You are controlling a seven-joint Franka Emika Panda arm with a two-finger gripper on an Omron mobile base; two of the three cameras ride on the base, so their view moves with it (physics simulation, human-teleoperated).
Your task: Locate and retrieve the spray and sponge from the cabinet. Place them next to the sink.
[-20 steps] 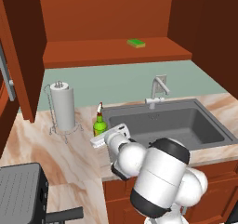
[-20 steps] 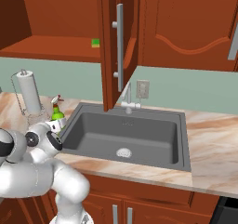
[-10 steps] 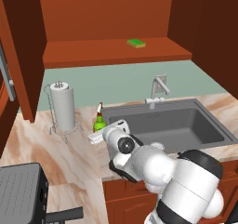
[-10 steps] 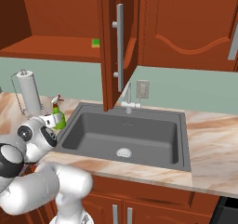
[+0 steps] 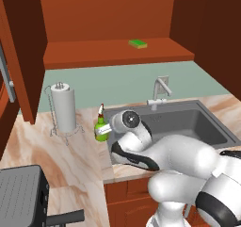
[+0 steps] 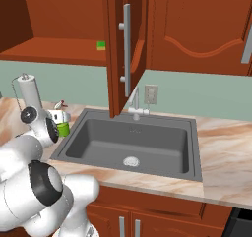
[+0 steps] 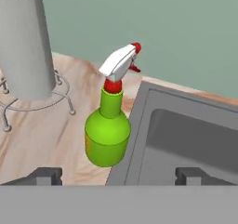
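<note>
The gripper is wide open, with one small dark fingertip on each side. It has hold of nothing. The spray stands right in front of it, between the two tips but a little way ahead, and the tips do not touch it. The bottle stands up straight on the marble counter, just beside the rim of the sink. Its white and red nozzle is at the top.

Seen from the hand, the paper towel roll stands on its wire stand off to one side of the spray, and the dark sink opens up on the other side. A pale green wall is behind them all.

From the left base view, the spray sits beside the left edge of the sink, close in front of the white hand. The paper towel roll is a bit farther off, past the spray.

The sponge is well apart from the gripper. It lies flat, high up on the shelf of the cabinet, above the green wall. From the right base view the sponge shows as a small green block on that shelf, just beside the open cabinet door. The faucet stands at the back of the sink.
</note>
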